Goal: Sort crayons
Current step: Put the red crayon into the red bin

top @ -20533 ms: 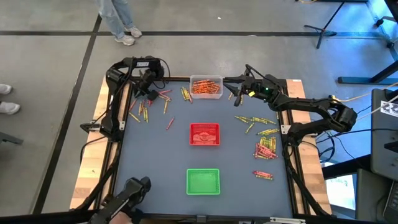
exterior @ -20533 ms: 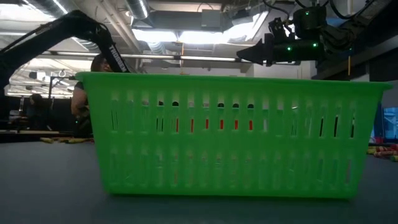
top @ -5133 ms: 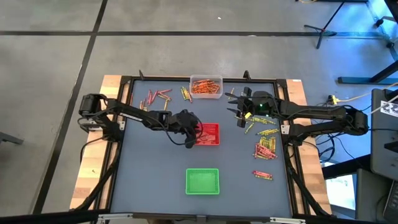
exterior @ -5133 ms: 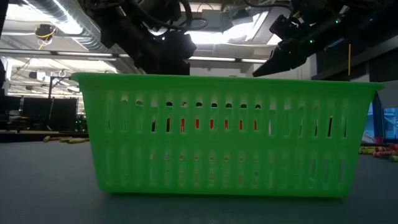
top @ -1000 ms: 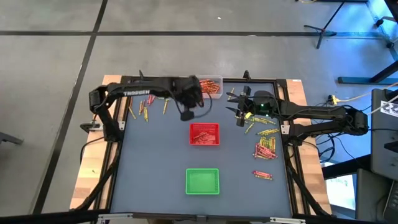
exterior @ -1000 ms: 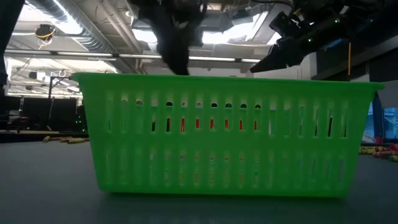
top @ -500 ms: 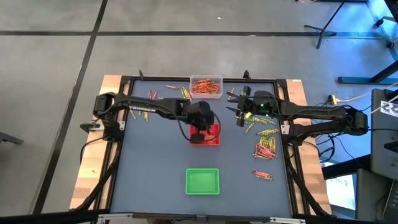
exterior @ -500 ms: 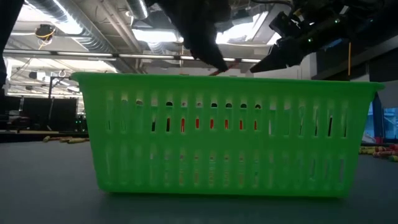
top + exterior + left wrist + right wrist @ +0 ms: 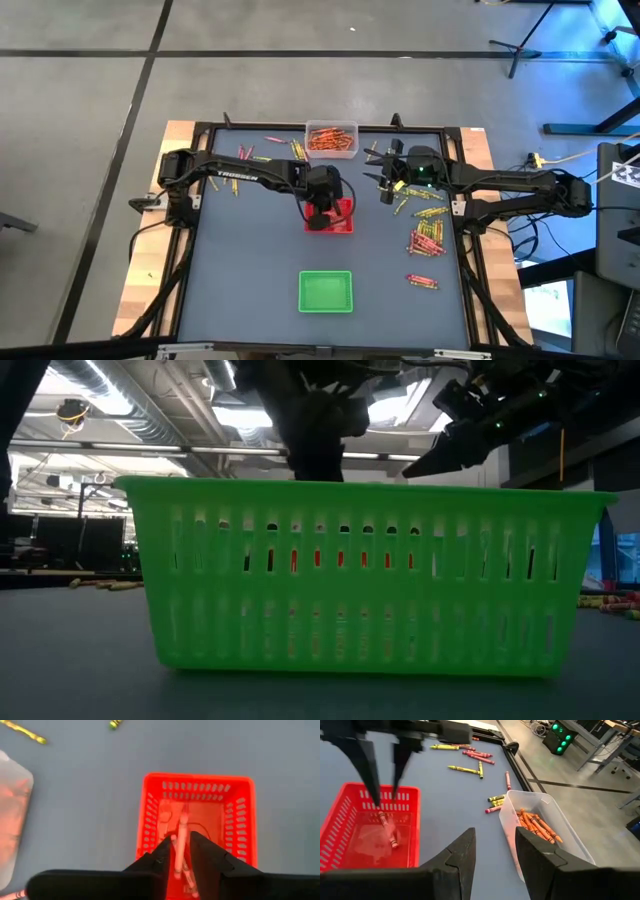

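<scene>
Left gripper [image 9: 181, 851] hangs over the red tray [image 9: 240, 820] mid-table, jaws slightly apart, letting a red crayon [image 9: 180, 837] drop in with its colour. Right gripper [image 9: 494, 851] waits near the table's far edge, jaws apart, holding nothing.

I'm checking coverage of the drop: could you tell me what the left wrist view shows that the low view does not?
Only the left wrist view shows the left claw over the red tray, a red crayon between its fingers. Only the low view shows the green tray filling the foreground and the right claw above its rim. Both catch red of the red tray.
</scene>
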{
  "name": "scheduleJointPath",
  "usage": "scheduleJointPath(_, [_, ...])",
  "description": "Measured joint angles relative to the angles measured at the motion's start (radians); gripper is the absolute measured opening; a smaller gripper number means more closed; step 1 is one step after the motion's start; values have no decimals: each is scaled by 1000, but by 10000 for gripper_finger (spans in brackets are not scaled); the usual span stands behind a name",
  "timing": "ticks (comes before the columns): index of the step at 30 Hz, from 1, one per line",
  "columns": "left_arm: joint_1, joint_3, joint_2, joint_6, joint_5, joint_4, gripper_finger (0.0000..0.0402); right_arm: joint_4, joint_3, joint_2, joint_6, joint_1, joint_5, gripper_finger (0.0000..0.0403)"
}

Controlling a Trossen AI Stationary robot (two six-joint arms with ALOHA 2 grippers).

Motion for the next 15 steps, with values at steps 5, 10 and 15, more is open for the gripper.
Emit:
scheduleJointPath(5, [17, 16, -3, -17, 2, -45, 98, 1, 0, 0, 1, 0, -9, 137])
scheduleJointPath(10, [28, 36, -55, 1, -74, -144, 107, 0, 0, 0, 1, 0, -9, 137])
scheduleJointPath(15, [63, 36, -123, 40, -275, -270, 108, -2, 0, 0, 1, 0, -9, 137])
